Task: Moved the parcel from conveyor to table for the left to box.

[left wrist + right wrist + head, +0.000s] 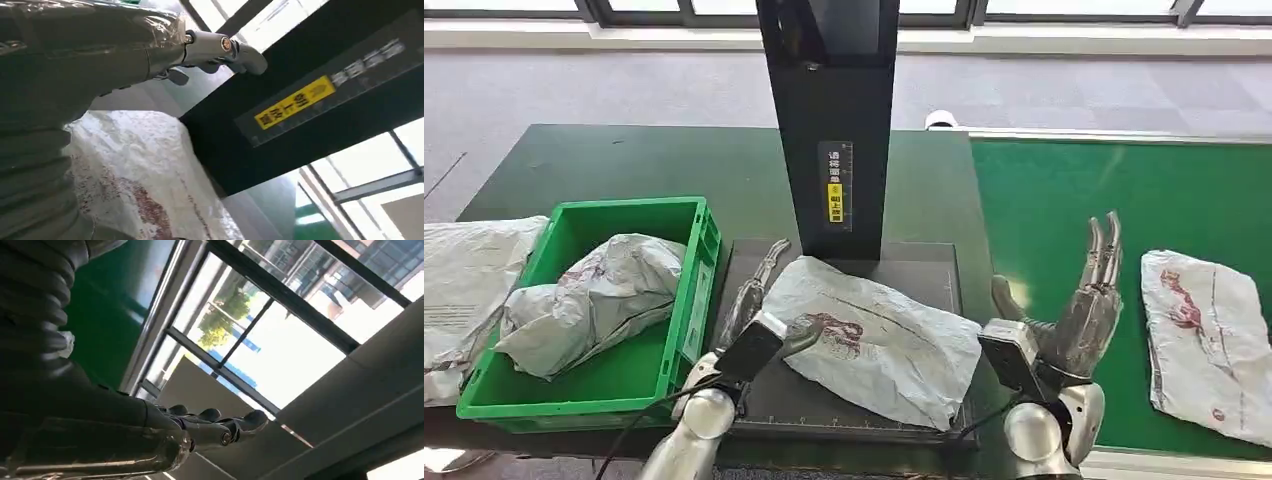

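A grey parcel (884, 345) with a dark red print lies flat on the black platform (924, 275) in the middle of the table. My left hand (749, 305) is at the parcel's left edge, fingers stretched straight along it and the thumb lying on the wrapper. In the left wrist view the left hand (100, 55) reaches out over the crinkled parcel (135, 165). My right hand (1084, 300) stands just right of the parcel, fingers straight up and apart, holding nothing. The right wrist view has the right hand (125, 435) against windows. The green box (624, 208) stands at the left.
Another grey parcel (594, 300) lies inside the green box. A third parcel (1209, 340) rests on the green conveyor (1124, 190) at the right. A further parcel (464, 280) lies on the table left of the box. A black post (834, 120) rises behind the platform.
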Action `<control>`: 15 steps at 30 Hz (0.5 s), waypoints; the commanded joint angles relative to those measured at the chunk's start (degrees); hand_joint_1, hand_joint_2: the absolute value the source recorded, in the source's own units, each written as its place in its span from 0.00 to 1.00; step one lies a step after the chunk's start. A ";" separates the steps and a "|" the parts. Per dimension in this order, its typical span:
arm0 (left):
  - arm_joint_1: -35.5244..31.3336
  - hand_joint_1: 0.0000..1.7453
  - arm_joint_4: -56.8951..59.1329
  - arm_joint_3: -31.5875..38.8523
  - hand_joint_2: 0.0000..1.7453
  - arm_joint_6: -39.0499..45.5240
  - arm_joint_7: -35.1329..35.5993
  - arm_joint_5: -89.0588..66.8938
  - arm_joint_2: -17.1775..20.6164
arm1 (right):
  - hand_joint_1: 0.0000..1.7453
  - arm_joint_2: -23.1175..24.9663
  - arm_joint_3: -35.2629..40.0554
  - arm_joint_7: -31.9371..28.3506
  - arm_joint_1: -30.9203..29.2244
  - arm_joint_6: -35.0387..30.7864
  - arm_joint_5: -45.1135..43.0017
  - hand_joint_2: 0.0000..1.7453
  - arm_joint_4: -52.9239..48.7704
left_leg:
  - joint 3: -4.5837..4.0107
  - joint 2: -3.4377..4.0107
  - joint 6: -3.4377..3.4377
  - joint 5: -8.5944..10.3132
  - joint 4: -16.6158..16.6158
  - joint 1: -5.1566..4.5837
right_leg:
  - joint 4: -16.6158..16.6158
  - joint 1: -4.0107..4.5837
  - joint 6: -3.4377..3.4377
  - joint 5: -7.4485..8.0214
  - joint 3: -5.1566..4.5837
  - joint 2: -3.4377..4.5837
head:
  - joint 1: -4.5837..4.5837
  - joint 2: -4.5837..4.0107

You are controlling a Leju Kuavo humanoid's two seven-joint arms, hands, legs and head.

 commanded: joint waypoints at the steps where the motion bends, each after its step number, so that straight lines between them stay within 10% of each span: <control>1: -5.89 0.00 15.66 -5.45 1.00 1.45 5.07 -9.03 1.77 | 0.00 6.37 -10.66 -1.50 0.46 0.09 -2.77 1.00 -7.27 | -0.03 -0.29 0.03 0.14 -0.14 0.00 | -0.14 0.01 -0.01 0.06 0.06 -0.23 | 0.00 0.00; 15: -7.62 0.00 20.90 -6.31 1.00 -0.82 7.63 -13.05 1.91 | 0.00 6.19 -10.20 -1.50 -0.81 0.09 -5.63 1.00 -5.76 | -0.03 -0.05 0.01 0.09 -0.09 -0.02 | -0.08 -0.02 -0.01 0.08 0.00 -0.01 | 0.00 0.00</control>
